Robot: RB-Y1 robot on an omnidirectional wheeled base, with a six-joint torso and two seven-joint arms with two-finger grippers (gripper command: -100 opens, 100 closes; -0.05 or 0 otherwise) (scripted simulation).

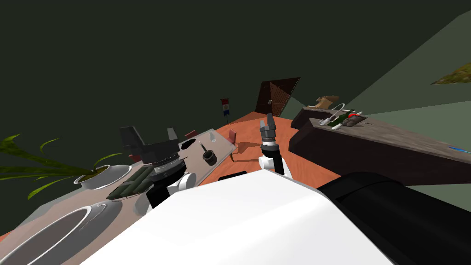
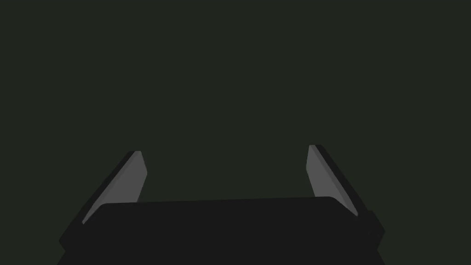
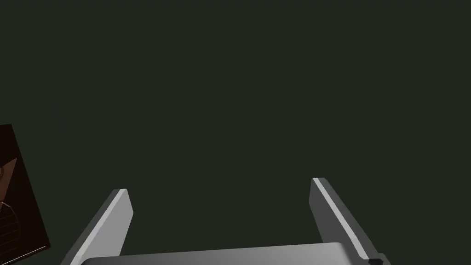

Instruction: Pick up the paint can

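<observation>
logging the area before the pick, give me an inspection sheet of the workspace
surface: pale table at my left front
job's things: black paint can upright on the table near its edge, untouched
clutter: thin brush-like stick beside the can; clear glass; potted plant; dark green slatted item; large white bowl
grippers: left claw open, empty, above the table; right claw open, empty, above the floor
cables: thin white loop on the dark counter, maybe a cord
surroundings: orange-brown floor, red chairs, brown door, dark walls
</observation>
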